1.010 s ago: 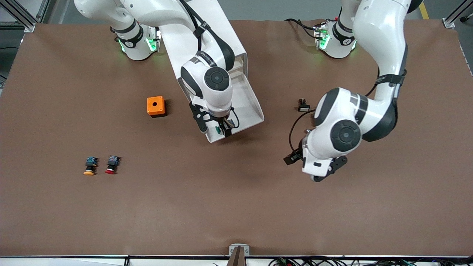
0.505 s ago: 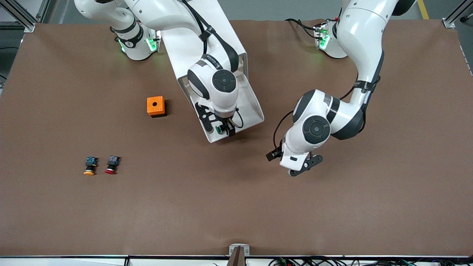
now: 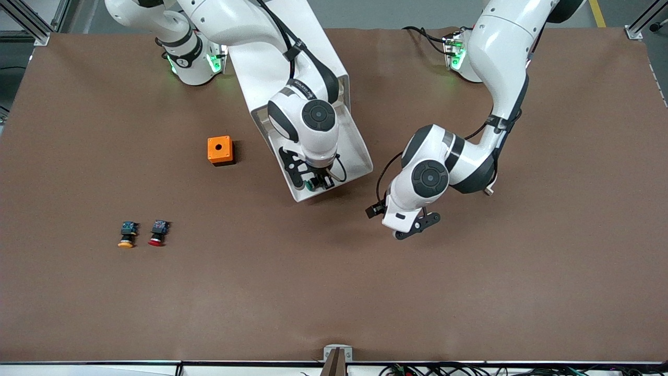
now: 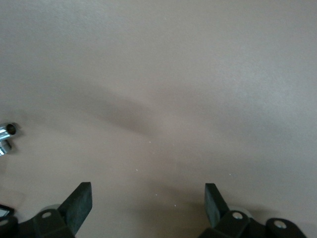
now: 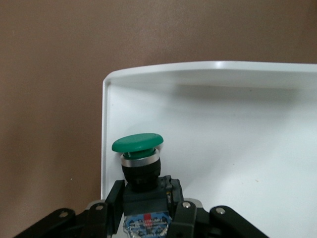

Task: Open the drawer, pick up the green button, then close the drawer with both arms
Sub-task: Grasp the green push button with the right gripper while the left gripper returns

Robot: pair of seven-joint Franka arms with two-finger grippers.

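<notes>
The white drawer (image 3: 361, 152) stands pulled open, tilting toward the front camera. In its corner nearest the front camera sits the green-capped button (image 3: 311, 184). My right gripper (image 3: 316, 183) is down in the drawer, shut on it. In the right wrist view the fingers (image 5: 113, 198) clamp the black body of the button (image 5: 137, 143), with the cap pointing at the drawer's (image 5: 237, 148) rim. My left gripper (image 3: 414, 230) hangs open over bare table, beside the drawer toward the left arm's end. Only brown table shows between its fingertips (image 4: 147, 198).
An orange box with a hole (image 3: 219, 150) sits beside the drawer toward the right arm's end. A yellow-capped button (image 3: 127, 235) and a red-capped button (image 3: 157, 233) lie nearer the front camera there. A small shiny metal part (image 4: 7, 135) lies near the left gripper.
The right gripper shifted slightly over the drawer's corner and closed on the green button. The left arm swung across the table toward the drawer, its gripper still open.
</notes>
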